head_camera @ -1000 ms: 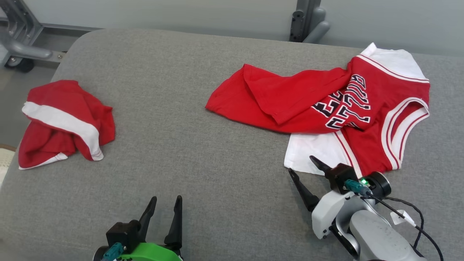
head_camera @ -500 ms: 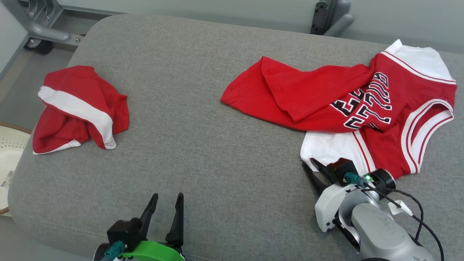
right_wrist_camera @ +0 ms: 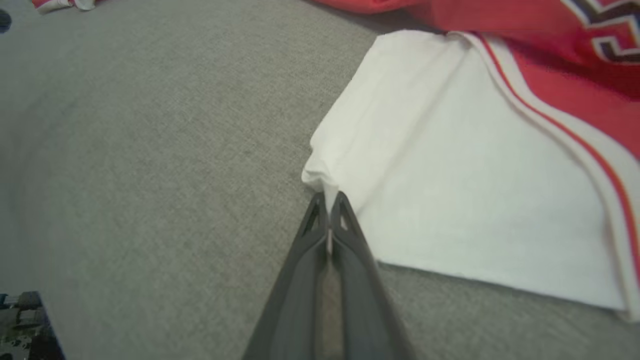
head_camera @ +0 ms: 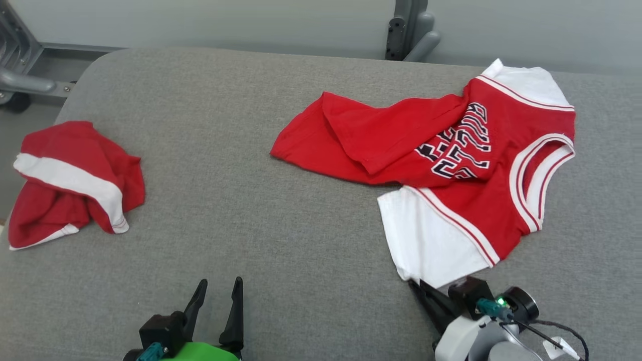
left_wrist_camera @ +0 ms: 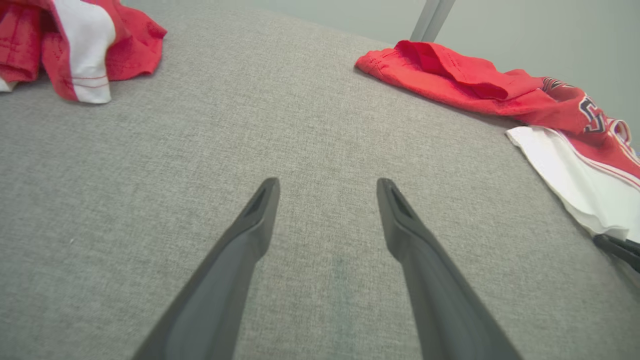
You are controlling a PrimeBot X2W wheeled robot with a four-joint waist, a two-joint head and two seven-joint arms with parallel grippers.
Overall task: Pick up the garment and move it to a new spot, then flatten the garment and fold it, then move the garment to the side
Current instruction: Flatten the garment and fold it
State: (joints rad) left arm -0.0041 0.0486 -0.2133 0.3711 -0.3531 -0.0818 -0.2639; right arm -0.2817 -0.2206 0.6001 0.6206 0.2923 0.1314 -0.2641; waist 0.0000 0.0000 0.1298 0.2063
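Red-and-white garment (head_camera: 391,135) lies crumpled at frame right, unfolded; right gripper (right_wrist_camera: 328,197) pinches its white corner (right_wrist_camera: 320,172); left gripper (left_wrist_camera: 327,184) spread, idle. Flattening, folding outstanding.

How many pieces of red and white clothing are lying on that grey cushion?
2. A crumpled garment lies near the left edge. A spread-out jersey lies on the right, its white corner pinched by the right gripper. Nothing seems hidden.

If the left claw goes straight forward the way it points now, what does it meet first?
Probably only the bare grey cushion; the left claw points between the crumpled red garment and the jersey, touching neither.
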